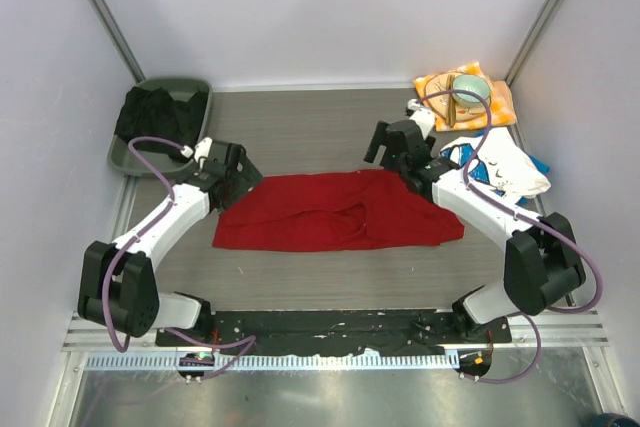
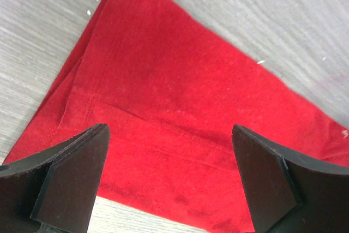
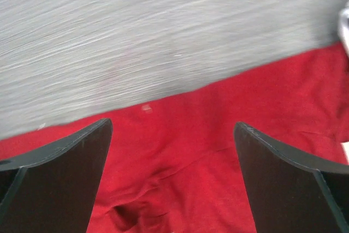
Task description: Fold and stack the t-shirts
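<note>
The red t-shirt (image 1: pixel 335 212) lies flat as a long folded band across the middle of the table. My left gripper (image 1: pixel 243 173) hovers over its left end, open, with mostly red cloth (image 2: pixel 174 96) showing between the fingers (image 2: pixel 76 173). My right gripper (image 1: pixel 386 147) hangs over the shirt's far right edge, open too, nothing held; below it the red cloth (image 3: pixel 218 156) has a small wrinkle. The white printed t-shirt (image 1: pixel 500 169), with blue cloth showing, lies crumpled at the right, partly under my right arm.
A grey bin (image 1: pixel 135 152) holding dark cloth stands at the back left. An orange-yellow cloth (image 1: pixel 495 107) with a bowl (image 1: pixel 468 90) sits at the back right. White walls close in on both sides.
</note>
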You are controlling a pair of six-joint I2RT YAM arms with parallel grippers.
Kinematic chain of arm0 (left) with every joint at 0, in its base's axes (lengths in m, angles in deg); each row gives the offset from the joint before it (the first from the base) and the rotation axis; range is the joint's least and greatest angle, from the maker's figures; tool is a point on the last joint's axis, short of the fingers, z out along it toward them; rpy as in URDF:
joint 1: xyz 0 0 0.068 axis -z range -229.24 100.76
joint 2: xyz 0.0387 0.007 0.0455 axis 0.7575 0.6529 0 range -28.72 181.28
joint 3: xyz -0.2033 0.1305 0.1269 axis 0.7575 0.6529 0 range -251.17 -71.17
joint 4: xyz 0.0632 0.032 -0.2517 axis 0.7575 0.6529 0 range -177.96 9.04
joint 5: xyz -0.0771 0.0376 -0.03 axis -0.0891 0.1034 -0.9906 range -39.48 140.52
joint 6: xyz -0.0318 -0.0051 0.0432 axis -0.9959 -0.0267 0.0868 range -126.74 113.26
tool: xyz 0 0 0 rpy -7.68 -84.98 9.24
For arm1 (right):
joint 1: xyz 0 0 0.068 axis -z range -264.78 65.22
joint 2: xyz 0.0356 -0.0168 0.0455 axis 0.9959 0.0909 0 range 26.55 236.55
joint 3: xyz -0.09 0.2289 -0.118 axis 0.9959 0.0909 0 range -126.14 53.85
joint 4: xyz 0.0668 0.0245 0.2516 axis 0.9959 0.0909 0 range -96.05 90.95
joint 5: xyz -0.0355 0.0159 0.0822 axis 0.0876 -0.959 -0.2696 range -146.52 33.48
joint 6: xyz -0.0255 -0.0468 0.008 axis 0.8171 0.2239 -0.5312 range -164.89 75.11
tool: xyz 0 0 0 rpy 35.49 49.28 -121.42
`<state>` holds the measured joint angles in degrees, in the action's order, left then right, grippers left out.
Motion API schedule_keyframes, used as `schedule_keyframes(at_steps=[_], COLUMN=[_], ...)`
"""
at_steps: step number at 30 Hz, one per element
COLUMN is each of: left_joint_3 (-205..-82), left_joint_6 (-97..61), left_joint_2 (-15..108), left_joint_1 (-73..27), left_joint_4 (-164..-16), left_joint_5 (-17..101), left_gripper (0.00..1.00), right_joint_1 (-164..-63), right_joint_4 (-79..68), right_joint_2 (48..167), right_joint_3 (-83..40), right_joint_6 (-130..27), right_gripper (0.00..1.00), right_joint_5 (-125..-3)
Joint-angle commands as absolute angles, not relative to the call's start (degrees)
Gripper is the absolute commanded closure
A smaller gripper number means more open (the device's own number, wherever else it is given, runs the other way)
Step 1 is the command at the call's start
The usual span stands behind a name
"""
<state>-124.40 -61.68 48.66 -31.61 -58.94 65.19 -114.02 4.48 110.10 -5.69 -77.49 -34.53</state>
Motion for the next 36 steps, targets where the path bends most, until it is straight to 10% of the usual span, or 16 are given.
schedule_keyframes(at_steps=[1, 36], left_joint_3=[-121.2, -117.7], left_joint_6=[-61.9, -59.7], left_joint_2=[46.9, 36.9], left_joint_1=[-30.3, -30.0], left_joint_4=[-62.8, -62.2], left_joint_5=[63.4, 66.1], left_gripper=[0.00, 0.00], right_joint_1=[-108.9, -101.9], right_joint_4=[5.9, -3.2], right_joint_2=[111.9, 145.5], right_joint_3=[-2.9, -20.6], right_joint_6=[-80.9, -84.9], right_gripper=[0.00, 0.00], right_joint_5=[-30.6, -52.4])
